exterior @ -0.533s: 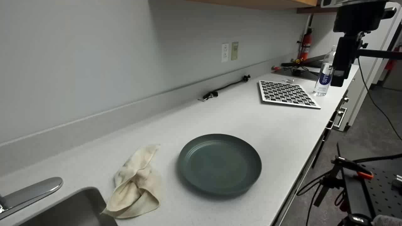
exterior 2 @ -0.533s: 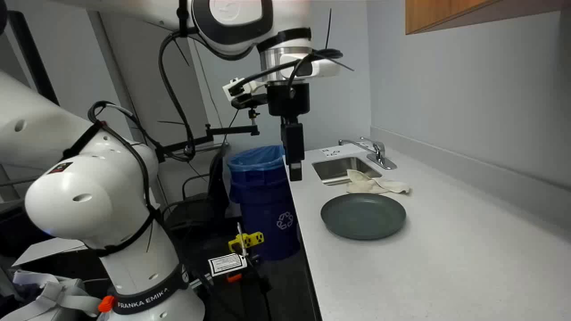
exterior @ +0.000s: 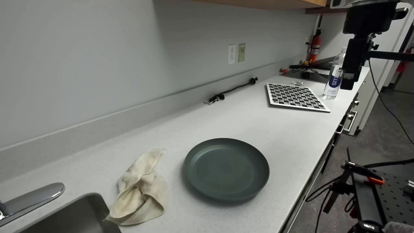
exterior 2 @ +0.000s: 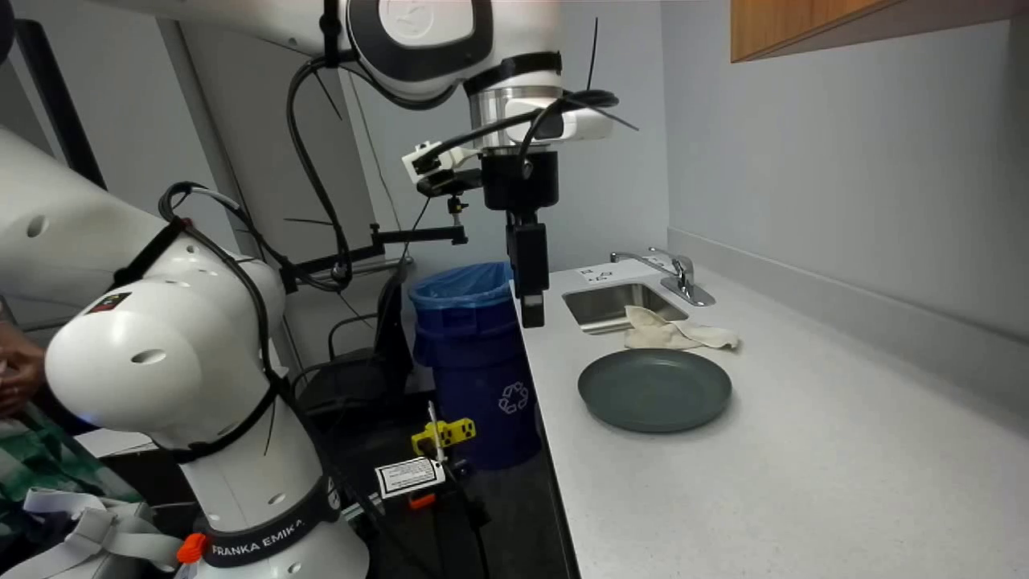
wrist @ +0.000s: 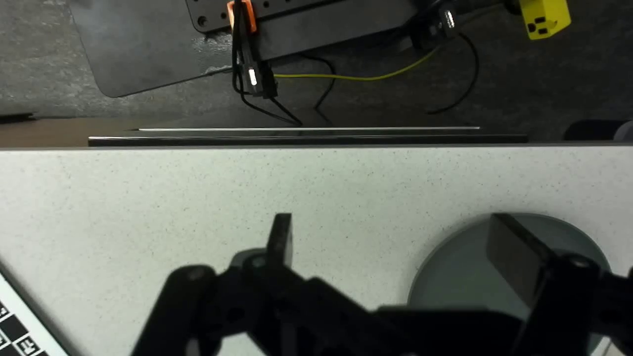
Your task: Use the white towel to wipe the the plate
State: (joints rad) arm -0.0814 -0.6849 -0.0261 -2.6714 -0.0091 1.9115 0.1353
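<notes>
In an exterior view, the plate (exterior: 226,170) is seen on the counter (exterior: 245,119), with the towel (exterior: 139,194) crumpled just beside it, between plate and sink (exterior: 81,210). A bottle (exterior: 333,77) is shown only here, well apart from the plate, beside a checkered board (exterior: 296,96).

In an exterior view, a blue bin (exterior 2: 482,370) is revealed across the counter's edge from the plate, and a person (exterior 2: 40,462) beside the arm (exterior 2: 193,322) is partly cut off.

In the wrist view, the gripper (wrist: 391,227) is held above the counter, its fingers (wrist: 517,257) spread wide with bare counter seen between them. The plate is partly hidden behind one finger; a corner of the board is caught well apart from it. Past the counter's edge, a yellow wire (wrist: 356,77) is shown only here.
</notes>
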